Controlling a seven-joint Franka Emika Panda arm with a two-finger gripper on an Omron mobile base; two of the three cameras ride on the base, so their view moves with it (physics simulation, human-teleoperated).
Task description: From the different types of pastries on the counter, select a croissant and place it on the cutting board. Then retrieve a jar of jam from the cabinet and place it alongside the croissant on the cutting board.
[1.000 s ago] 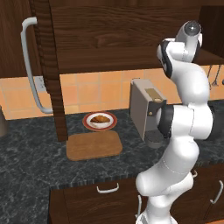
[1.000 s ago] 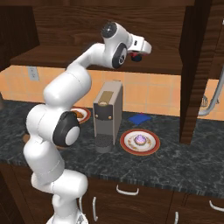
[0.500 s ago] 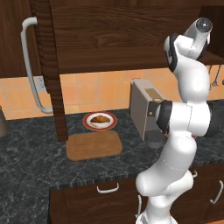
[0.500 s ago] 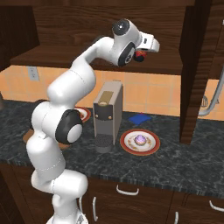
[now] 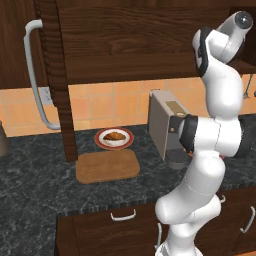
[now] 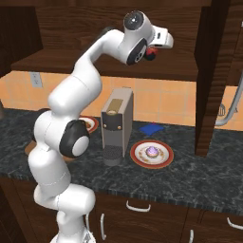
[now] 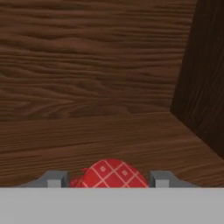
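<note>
Inside the cabinet [image 6: 209, 71] the jaws [image 7: 107, 179] sat closed around the jar of jam [image 7: 109, 175]. The croissant [image 5: 115, 135] lay on its plate [image 5: 101, 142], at twelve o'clock from the bare cutting board [image 5: 107, 166]. Jam-fetching seemed underway; next, I'd guess, lift it out.

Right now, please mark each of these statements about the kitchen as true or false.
1. The croissant lies on the cutting board. False: it is on its red-rimmed plate behind the board.
2. The gripper is inside the cabinet. True.
3. The jar of jam sits between the fingers. True.
4. The cupcake is on the bare counter. False: it sits on a plate.
</note>
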